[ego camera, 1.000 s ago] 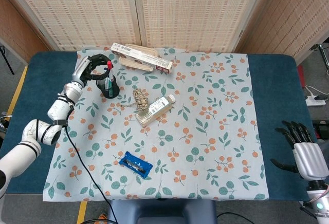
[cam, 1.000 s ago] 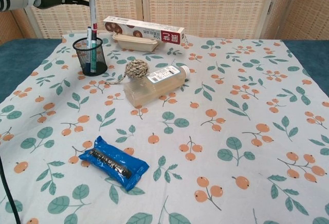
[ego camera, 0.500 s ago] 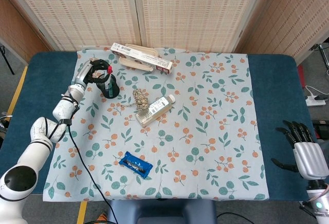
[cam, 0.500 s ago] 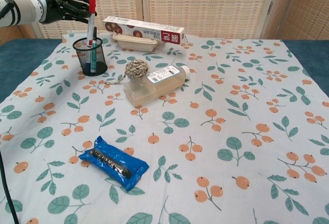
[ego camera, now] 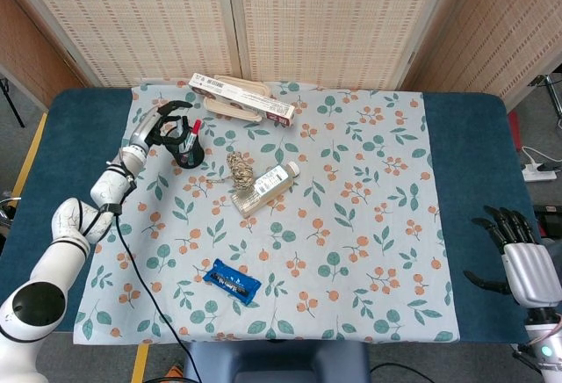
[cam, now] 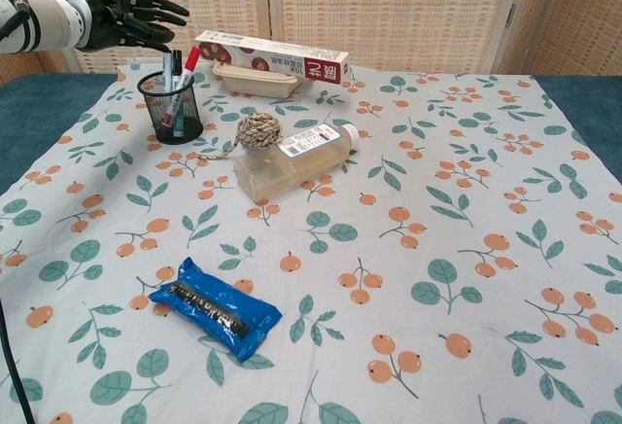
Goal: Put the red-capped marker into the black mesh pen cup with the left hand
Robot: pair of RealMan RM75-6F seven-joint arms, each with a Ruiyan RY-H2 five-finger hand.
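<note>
The red-capped marker [cam: 187, 66] stands inside the black mesh pen cup [cam: 172, 107], leaning right, its red cap above the rim; it also shows as the marker [ego camera: 193, 131] in the cup [ego camera: 187, 152] in the head view. Other pens stand in the cup with it. My left hand [cam: 124, 19] hovers just above and left of the cup with fingers spread, holding nothing; in the head view the left hand [ego camera: 164, 121] sits beside the cup. My right hand [ego camera: 514, 251] rests open off the cloth at the far right edge of the table.
A long red-and-white box [cam: 272, 55] and a beige dish [cam: 255, 79] lie behind the cup. A twine ball [cam: 258, 130] and a clear bottle [cam: 292, 159] lie right of the cup. A blue packet [cam: 216, 306] lies near the front.
The left hand lowered the marker into the cup, then let go and spread its fingers. The marker now leans free in the cup. The right hand has not moved.
</note>
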